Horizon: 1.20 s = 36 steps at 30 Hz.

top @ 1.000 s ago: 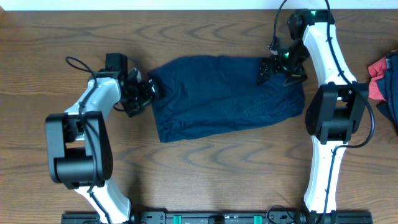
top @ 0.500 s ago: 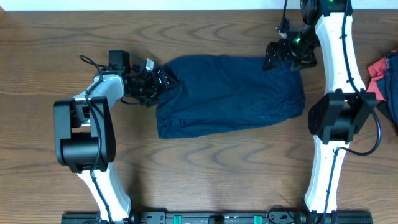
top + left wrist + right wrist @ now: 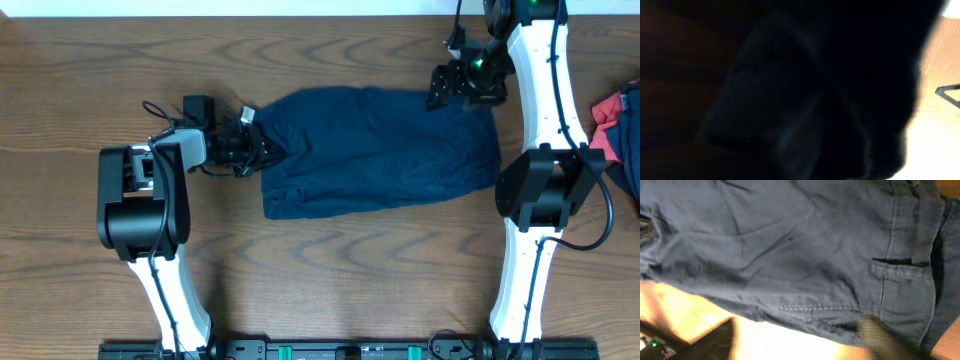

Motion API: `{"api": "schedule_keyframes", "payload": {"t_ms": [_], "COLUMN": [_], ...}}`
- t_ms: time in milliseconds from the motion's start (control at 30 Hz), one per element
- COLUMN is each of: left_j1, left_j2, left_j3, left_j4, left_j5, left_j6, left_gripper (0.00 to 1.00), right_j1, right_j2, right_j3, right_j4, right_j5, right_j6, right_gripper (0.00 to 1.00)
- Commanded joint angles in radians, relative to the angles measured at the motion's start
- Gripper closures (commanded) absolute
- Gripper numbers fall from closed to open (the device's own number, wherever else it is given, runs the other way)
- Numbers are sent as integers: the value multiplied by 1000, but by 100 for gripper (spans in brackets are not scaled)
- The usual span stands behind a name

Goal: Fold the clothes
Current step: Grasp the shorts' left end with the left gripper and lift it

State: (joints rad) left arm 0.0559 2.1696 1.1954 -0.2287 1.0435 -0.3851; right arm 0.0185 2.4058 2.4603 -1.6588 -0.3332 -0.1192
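clothes: navy, spread flat between both grippers; soft, light, floppy, so better pinched at a corner or hem than mid-panel
left gripper: clamped tight, probably on the edge right at its tips, wrist view too dark to swear
right gripper: corner just under its tips, jaws still well open, closing

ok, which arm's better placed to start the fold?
Left, probably. The left claw is shut on the left edge of the clothes, and dark fabric fills its wrist view. The right claw sits at the far right corner, but isn't gripping yet.
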Motion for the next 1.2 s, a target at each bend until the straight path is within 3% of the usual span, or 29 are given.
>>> {"api": "schedule_keyframes", "payload": {"t_ms": [0, 33, 67, 733, 933, 1167], "left_j1": [37, 48, 56, 83, 74, -13], "left_j2": [-7, -17, -28, -160, -302, -493], "left_j3": [-17, -17, -17, -17, -17, -17], "left_j4": [-9, -13, -17, -114, -114, -74], "left_j5": [-30, -30, -30, -21, 0, -8], "left_j6": [-21, -20, -21, -36, -71, -192], "left_gripper": [94, 94, 94, 94, 94, 94], "right_j1": [-12, -13, -13, -10, -10, 10], "right_j2": [-17, -16, -15, -14, -13, -13], "right_j3": [-57, -80, -101, -493, -563, -623], "right_j4": [28, 46, 61, 391, 455, 501], "right_j5": [-3, -4, -3, -3, 14, 11], "right_j6": [10, 16, 28, 148, 167, 167], "right_gripper": [67, 89, 99, 99, 99, 99]}}
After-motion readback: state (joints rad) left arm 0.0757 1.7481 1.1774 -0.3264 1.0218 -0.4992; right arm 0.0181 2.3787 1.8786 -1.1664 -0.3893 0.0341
